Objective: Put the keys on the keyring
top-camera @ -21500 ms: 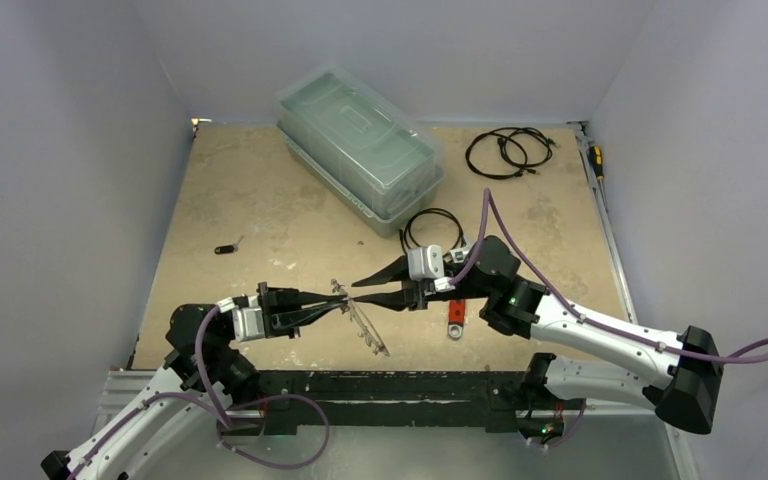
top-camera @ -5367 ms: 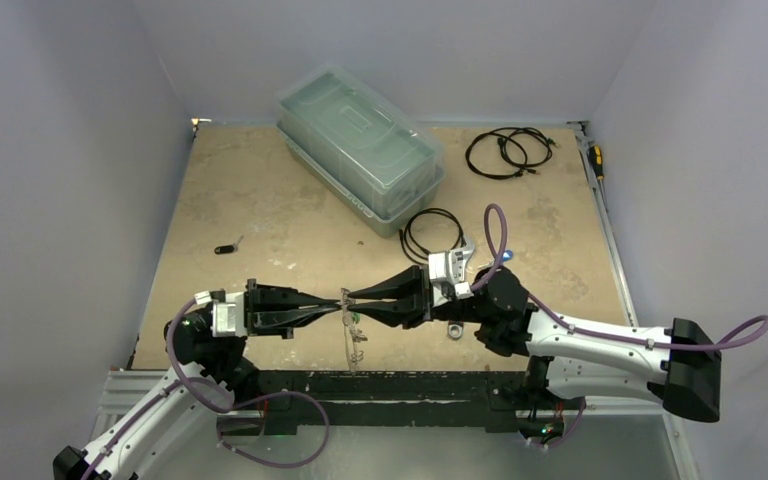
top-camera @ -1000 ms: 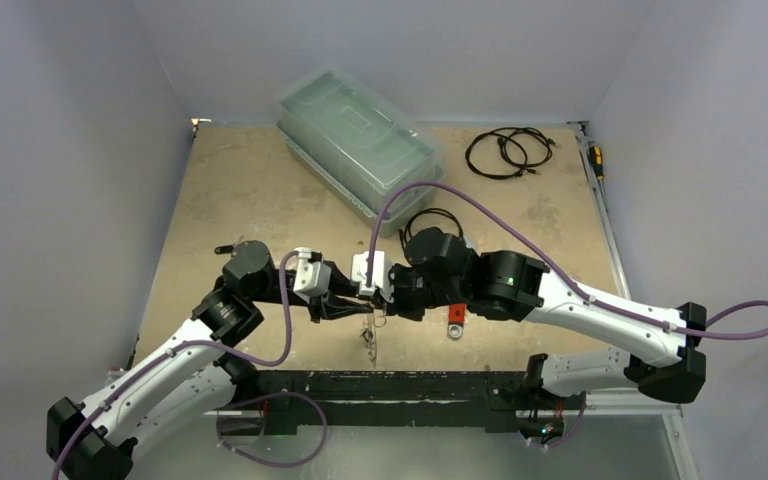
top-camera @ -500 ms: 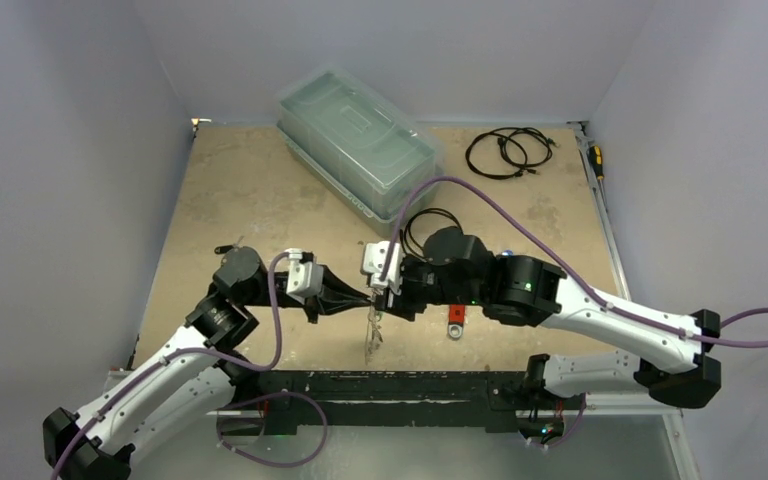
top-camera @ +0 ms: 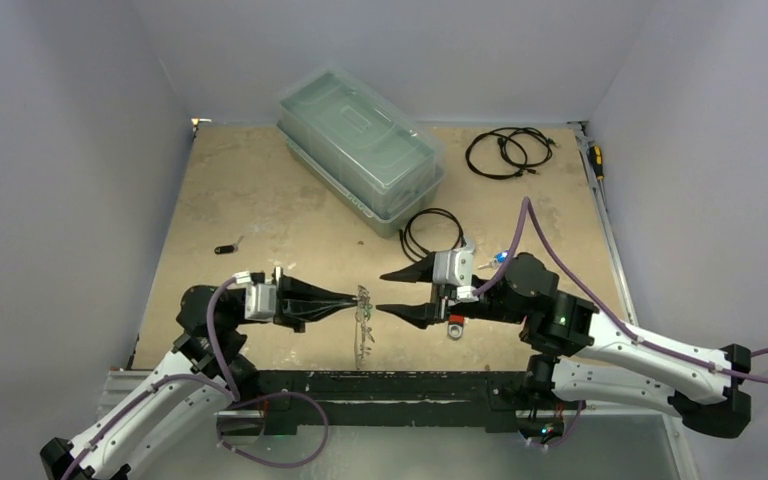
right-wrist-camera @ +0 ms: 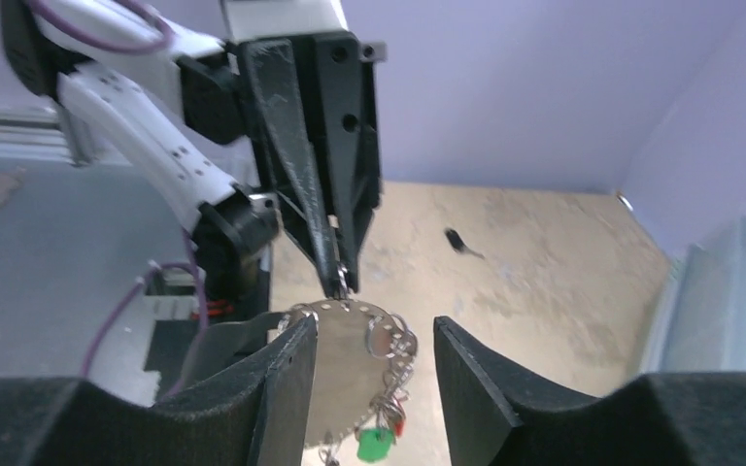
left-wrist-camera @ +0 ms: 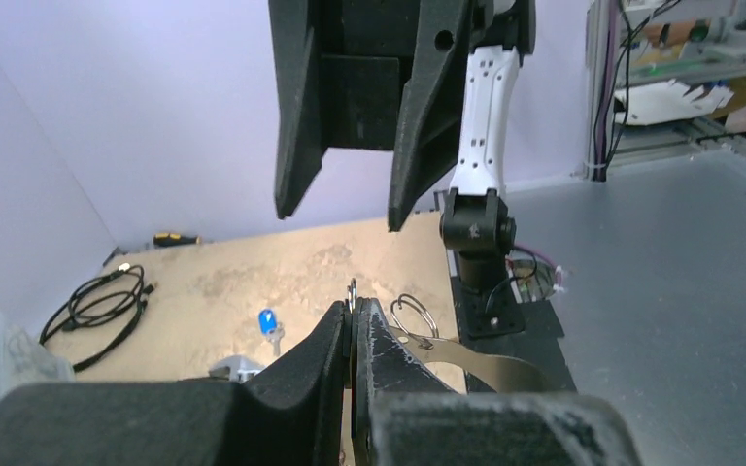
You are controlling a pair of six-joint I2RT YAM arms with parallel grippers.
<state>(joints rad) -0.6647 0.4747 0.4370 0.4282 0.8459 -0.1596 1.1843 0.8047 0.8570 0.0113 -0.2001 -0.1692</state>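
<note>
The keyring (top-camera: 364,330) is a thin silvery loop fringed with small rings, and it hangs above the table's front edge. My left gripper (top-camera: 356,303) is shut on a small ring at its top rim (left-wrist-camera: 352,291). Keys with a green tag (right-wrist-camera: 374,445) and a red tag (right-wrist-camera: 399,423) dangle from the keyring (right-wrist-camera: 350,374). My right gripper (top-camera: 382,294) is open just right of the keyring, its fingers to either side of the loop and apart from it (right-wrist-camera: 374,345). A blue-tagged key (top-camera: 501,258) and a black-tagged key (top-camera: 225,248) lie on the table.
A red-handled wrench (top-camera: 454,322) lies under the right arm. A clear lidded bin (top-camera: 360,150) stands at the back, with black coiled cables (top-camera: 508,150) to its right and another coil (top-camera: 430,228) in front. A screwdriver (top-camera: 595,160) lies at the right edge.
The right gripper opened and drew back to the right, letting go of the keyring. The left gripper shut on the keyring's rim and now carries it, and both grippers have stayed at about the same height.
</note>
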